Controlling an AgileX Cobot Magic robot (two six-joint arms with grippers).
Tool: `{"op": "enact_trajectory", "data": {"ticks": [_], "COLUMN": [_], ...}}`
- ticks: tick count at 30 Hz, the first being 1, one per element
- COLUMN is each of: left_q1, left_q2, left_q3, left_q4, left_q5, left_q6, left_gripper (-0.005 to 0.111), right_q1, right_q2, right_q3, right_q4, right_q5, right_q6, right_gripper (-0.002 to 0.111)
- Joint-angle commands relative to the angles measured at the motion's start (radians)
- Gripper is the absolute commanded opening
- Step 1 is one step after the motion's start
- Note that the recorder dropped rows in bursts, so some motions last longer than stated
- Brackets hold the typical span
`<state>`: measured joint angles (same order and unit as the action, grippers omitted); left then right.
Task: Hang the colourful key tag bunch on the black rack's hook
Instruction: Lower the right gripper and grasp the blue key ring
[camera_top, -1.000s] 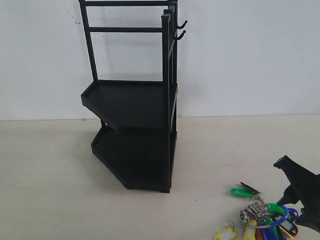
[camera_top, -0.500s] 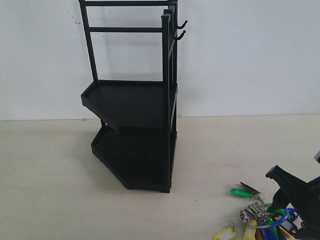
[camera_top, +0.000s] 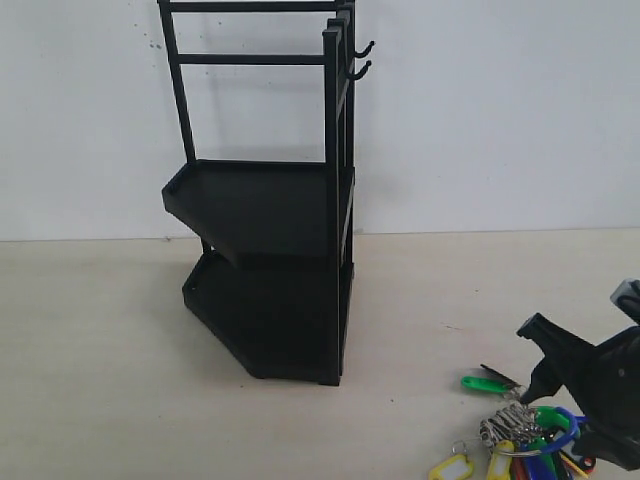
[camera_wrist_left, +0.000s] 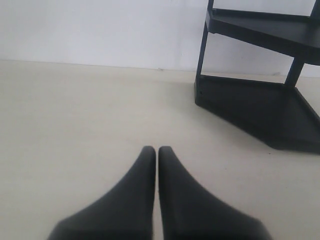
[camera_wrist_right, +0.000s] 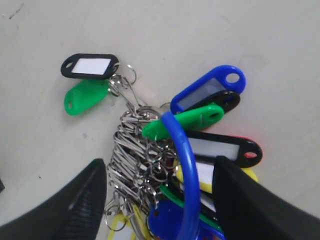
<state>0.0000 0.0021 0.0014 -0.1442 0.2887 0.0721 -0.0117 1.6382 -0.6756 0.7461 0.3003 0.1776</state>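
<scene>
Right gripper (camera_wrist_right: 165, 197), advanced since the previous frames, straddled the colourful key tag bunch (camera_top: 520, 438) with spread jaws, at five o'clock from the black rack (camera_top: 335, 200); grasp seemed imminent. Left gripper (camera_wrist_left: 156, 151) was closed, empty.

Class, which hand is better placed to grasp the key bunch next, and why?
Right. The right hand is open, with the blue ring of the bunch between its fingers. The left hand is shut and away from the rack, with no keys in its view.
</scene>
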Motion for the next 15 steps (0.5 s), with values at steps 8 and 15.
{"op": "enact_trajectory", "data": {"ticks": [8,15], "left_q1": [0.001,0.001], "left_q2": [-0.002,-0.002], "left_q3": [-0.001,-0.001], "left_q4": [0.003,0.003], "left_q5": [-0.004,-0.004], "left_q6": [0.003,0.003], "left_gripper": [0.004,0.004], "right_q1": [0.003,0.003], "right_q2": [0.001,0.001], "right_q3": [-0.015,-0.015], "right_q4": [0.011,0.011], "right_q5": [-0.004,0.009], "right_q6": [-0.007,-0.005], "right_gripper": [0.037,0.037]}}
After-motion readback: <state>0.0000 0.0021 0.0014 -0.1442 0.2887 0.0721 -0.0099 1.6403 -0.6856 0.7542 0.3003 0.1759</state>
